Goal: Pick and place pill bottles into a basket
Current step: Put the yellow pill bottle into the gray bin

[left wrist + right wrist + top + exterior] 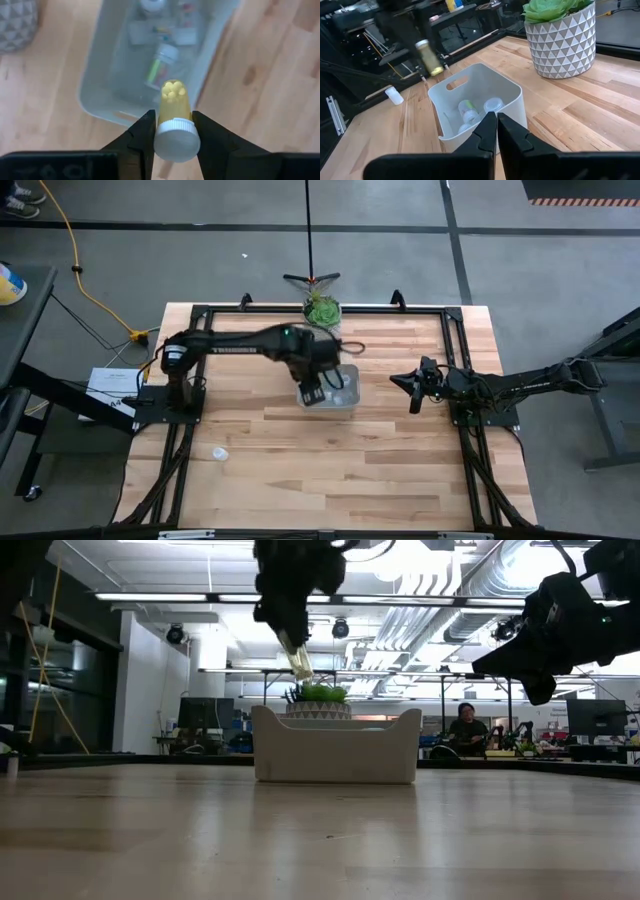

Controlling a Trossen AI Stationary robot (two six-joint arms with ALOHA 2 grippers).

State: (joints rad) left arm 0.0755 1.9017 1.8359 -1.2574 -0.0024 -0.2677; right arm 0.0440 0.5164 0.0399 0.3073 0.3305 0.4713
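My left gripper (312, 394) is shut on a yellowish pill bottle (174, 107) with a white cap, above the near left part of the light-grey basket (346, 402). The bottle also shows in the low view (300, 662) and the right wrist view (428, 56). Several whitish bottles (163, 62) lie in the basket (95, 97). One more bottle (219, 453) lies on the table at the near left. My right gripper (415, 394) is shut and empty, in the air to the right of the basket (480, 85). My left gripper pinches the yellowish bottle between its two fingers (142, 134), on the sides of the white cap (176, 142). The fingers come from above, slanting down, and the bottle lies along them, bottom end outward. It hangs tilted, clear above the basket (335, 755).
A white patterned pot with a green plant (322, 309) stands just behind the basket, near the table's far edge. Black frame rails (452, 345) run along the table's sides. Bare wood lies in front of the basket.
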